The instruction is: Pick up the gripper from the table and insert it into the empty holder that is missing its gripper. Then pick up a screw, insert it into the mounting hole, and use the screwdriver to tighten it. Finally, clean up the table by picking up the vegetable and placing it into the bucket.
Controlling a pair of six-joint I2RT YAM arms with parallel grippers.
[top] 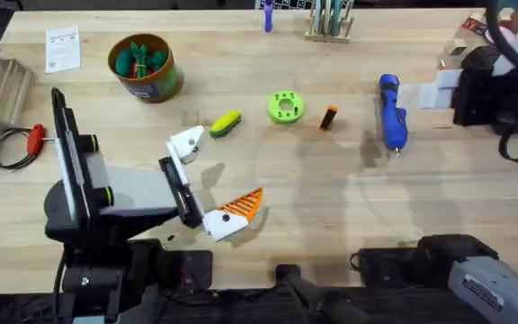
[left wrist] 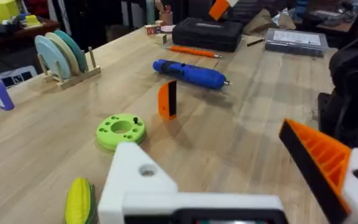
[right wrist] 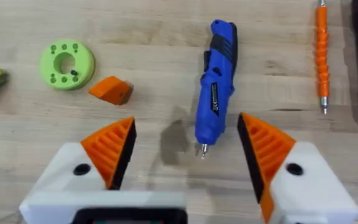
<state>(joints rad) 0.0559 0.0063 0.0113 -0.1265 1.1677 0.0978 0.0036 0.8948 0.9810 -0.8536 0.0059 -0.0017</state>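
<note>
Left gripper (top: 209, 180), open and empty, sits lower left; orange gripper finger (top: 328, 118) lies centre; right gripper (right wrist: 182, 152) hangs open above the blue screwdriver (right wrist: 215, 88).

No words or numbers are clear enough to read. The blue screwdriver (right wrist: 215, 93) has a dark label strip along its side, but the print is too small to make out. A white paper (top: 62, 48) on the worktop (top: 331, 207) has tiny print that cannot be read. A white sticker (top: 486, 292) on the right arm also has tiny print.
</note>
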